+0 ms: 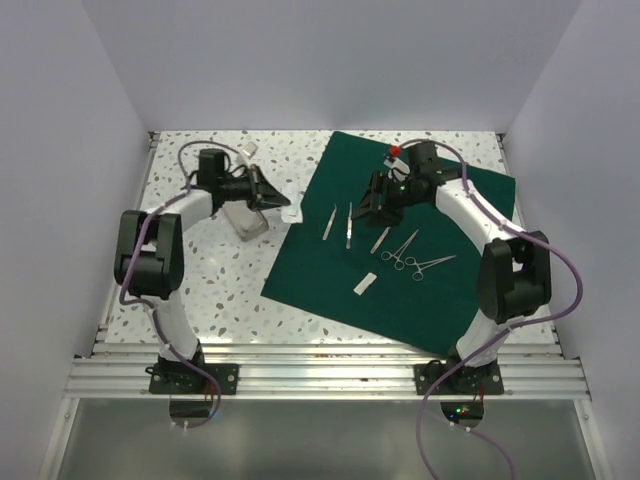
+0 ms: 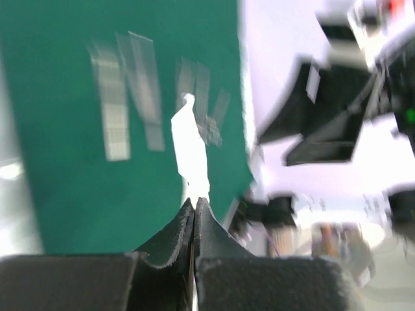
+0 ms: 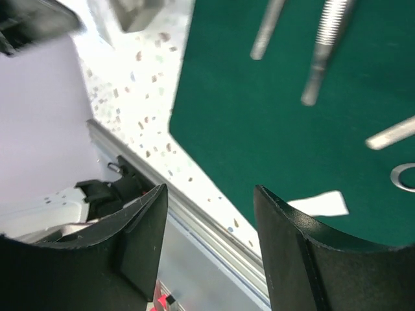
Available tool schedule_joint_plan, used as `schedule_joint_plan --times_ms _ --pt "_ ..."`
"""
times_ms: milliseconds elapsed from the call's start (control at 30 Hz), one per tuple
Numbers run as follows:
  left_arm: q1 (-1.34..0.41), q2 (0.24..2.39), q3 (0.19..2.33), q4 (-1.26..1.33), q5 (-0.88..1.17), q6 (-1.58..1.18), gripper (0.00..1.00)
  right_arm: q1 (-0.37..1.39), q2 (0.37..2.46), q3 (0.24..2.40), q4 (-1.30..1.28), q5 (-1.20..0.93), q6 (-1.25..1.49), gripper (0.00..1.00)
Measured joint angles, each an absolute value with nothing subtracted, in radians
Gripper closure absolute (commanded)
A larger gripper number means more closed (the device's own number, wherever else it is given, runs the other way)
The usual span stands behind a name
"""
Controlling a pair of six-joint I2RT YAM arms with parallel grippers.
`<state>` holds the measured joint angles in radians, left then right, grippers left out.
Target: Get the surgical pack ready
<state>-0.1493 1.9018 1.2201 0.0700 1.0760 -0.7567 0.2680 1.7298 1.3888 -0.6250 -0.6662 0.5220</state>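
**Scrap-clearing step, sheet unfolded.** The surgical pack (image 1: 400,290) lies spread as a flat green sheet on the table (image 1: 200,290), and I place everything else relative to it.

- **On the pack:** around its middle lie tweezers (image 1: 328,224), a scalpel-like handle (image 1: 349,226), ringed forceps (image 1: 405,250) and a small white packet (image 1: 364,285).
- **Left arm:** my left fingers (image 2: 175,240) are pressed together on a white scrap (image 2: 191,146) at the pack's left edge. That wrist view is blurred, so the scrap may be gauze or a paper wrapper.
- **Beside that arm:** a clear container (image 1: 245,220) stands left of the pack.
- **Right arm:** my right fingers (image 3: 139,220) stand apart, holding nothing, above the far middle of the pack.

I judge the step in hand to be clearing the white scrap from the layout. The next move calls for carrying it leftward off the pack to the clear container. The fingers should then part low, so the scrap does not flutter off.
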Motion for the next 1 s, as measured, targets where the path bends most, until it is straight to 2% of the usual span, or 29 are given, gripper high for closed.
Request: schedule_joint_plan --times_ms 133,267,633,1000 --pt "0.035 1.902 1.228 -0.076 0.985 -0.68 1.0 0.229 1.748 1.389 -0.675 -0.63 0.502 0.4" --pt "0.131 1.915 1.24 -0.168 0.908 -0.641 1.0 0.218 1.78 1.389 -0.699 -0.615 0.493 0.4" --pt "0.155 2.052 1.38 -0.299 0.751 -0.624 1.0 0.223 1.805 1.388 -0.714 -0.615 0.489 0.4" --pt "0.197 2.114 1.452 -0.307 0.72 -0.676 1.0 0.223 1.805 1.385 -0.717 -0.615 0.482 0.39"
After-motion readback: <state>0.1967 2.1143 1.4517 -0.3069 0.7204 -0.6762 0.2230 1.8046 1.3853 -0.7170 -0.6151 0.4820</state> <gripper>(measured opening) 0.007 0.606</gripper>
